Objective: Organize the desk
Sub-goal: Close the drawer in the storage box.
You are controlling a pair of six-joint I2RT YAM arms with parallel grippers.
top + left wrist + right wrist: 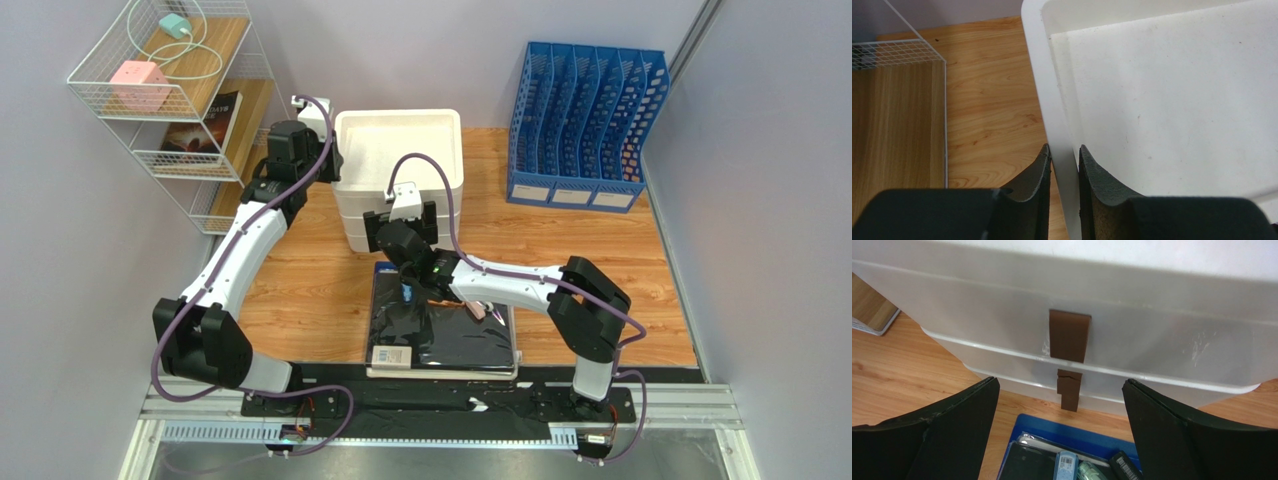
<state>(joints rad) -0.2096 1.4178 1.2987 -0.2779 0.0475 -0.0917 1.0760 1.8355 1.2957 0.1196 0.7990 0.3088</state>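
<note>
Two arms: left fingers (333, 165) at white drawer unit's (400, 215) left wall, right fingers (402, 225) facing its front.
Left grip: closed on the top tray's (1034, 60) rim, one inside, one outside.
Right grip: spread wide, empty, brown handles (1069, 335) straight ahead, untouched.
Wooden tabletop (600, 270): beneath everything, long axis left–right.
Around: blue tray (1042, 430) of dark items under right wrist; blue file rack (585, 120) far right; wire shelf (170, 90) far left.
Obstacles: seemingly none before the handles.

Light wooden desk (320, 290) under white stacked bins (390, 135), blue file rack (585, 110), and dark flat stack (450, 345) near its front edge.
</note>
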